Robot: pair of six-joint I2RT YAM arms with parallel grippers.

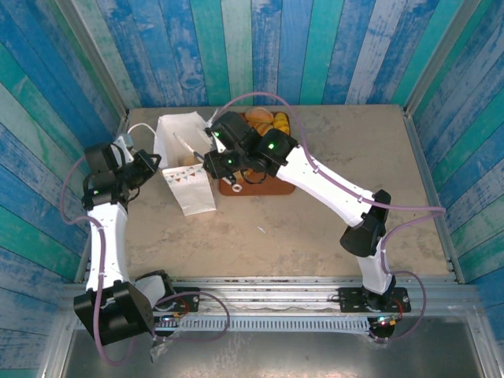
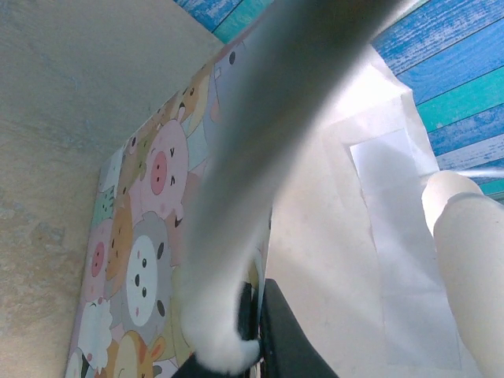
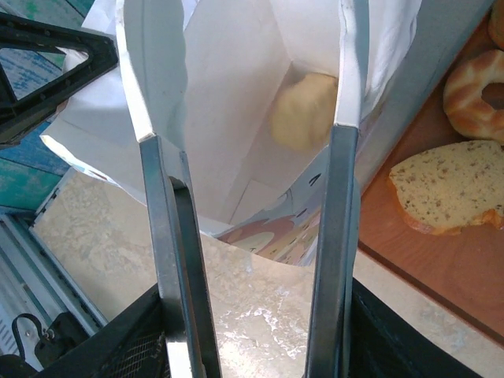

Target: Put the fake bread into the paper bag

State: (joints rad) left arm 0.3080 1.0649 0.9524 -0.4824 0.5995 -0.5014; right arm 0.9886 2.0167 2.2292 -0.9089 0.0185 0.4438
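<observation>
The white paper bag (image 1: pixel 189 187) stands open at the table's back left, a cartoon animal print on its side (image 2: pixel 146 236). My left gripper (image 1: pixel 157 167) is shut on the bag's rim (image 2: pixel 266 315), with a white loop handle (image 2: pixel 236 197) blurred in front of the jaws. My right gripper (image 1: pixel 214 163) hovers at the bag's mouth, open with nothing between its fingers (image 3: pixel 248 134). One pale roll of fake bread (image 3: pixel 303 110) lies inside the bag (image 3: pixel 228 94). A bagel (image 3: pixel 476 94) and a bread slice (image 3: pixel 445 185) rest on the brown board. More golden rolls (image 1: pixel 268 122) sit behind my right wrist.
The brown board (image 1: pixel 268 187) lies right of the bag, partly under my right arm. Blue and green plank walls close in the table on three sides. Bare tabletop (image 1: pixel 315 236) stretches in front of the bag and to the right.
</observation>
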